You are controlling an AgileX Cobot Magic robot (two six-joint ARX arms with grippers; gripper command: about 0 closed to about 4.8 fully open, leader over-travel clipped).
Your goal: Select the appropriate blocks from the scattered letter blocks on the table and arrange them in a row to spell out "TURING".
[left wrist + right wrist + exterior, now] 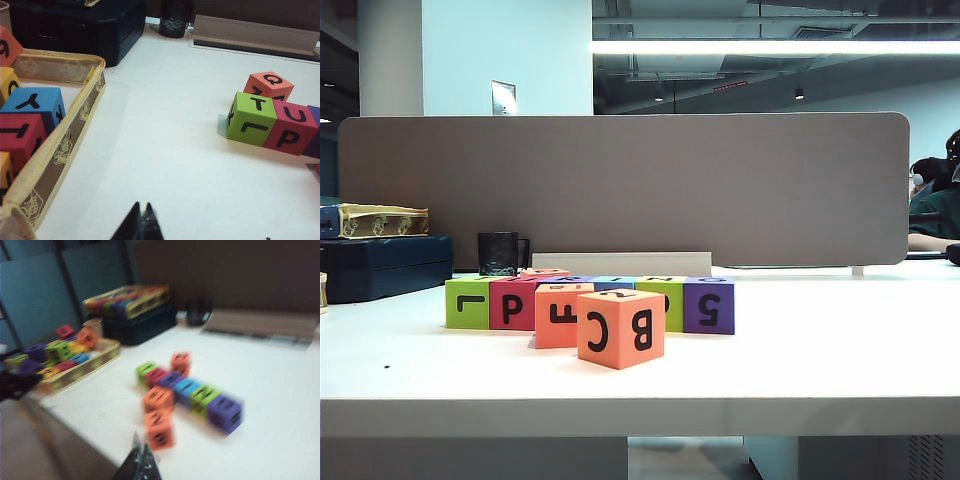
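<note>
On the white table (840, 350) you are seeing the blocks (590, 303) sitting in a row — lime green, magenta, purple, blue, lime green, purple. Two orange cubes (620, 328) are standing at six o'clock from them. Both the left gripper (141, 221) and the right gripper (140, 460) are hanging closed and empty — clear of the row.

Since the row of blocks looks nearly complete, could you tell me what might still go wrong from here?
1. The orange cube marked C and B and the orange F cube sit close before the row of blocks; a reach could knock them.
2. The right wrist view is blurred, so that arm is moving; its shut right gripper hangs clear of them.
3. The left gripper, fingers shut, cannot grasp as is.
</note>
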